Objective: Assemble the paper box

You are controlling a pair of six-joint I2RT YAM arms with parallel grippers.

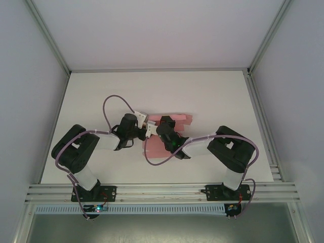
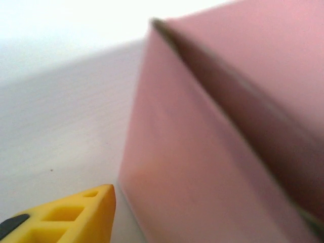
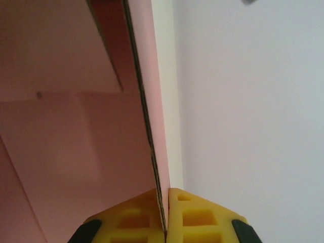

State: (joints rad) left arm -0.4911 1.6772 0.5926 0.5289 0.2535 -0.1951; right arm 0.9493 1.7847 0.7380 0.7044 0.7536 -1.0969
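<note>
Since the right claw [image 3: 164, 202] is pressed together on the upright edge of the plain pink thin-card paper box [image 3: 76, 126], yellow pads [image 3: 202, 220] either side of the card w/ no gap, that pinch looks to be what holds this wall up. Judgement: the step in hand is prob. folding a side panel & seating it. To do it well, keep the pinch low & square to the crease so the thin card bends at the score & doesn't buckle, w/ the other claw bracing the opposite face.

The left claw [image 1: 144, 120] sits just beside the box's left side. One yellow finger [image 2: 76, 217] shows in the left wrist view, near the pink wall but apart from it; can't tell if that claw is spread or closed.

The box lies mid-desk, a bit right of centre, btwn the two claws, w/ flaps on the far side & a flat panel toward the near edge of the white desk [image 1: 101, 96].

Both arms: elbows out, forearms angled inward, wrists nearly meeting at centre.
</note>
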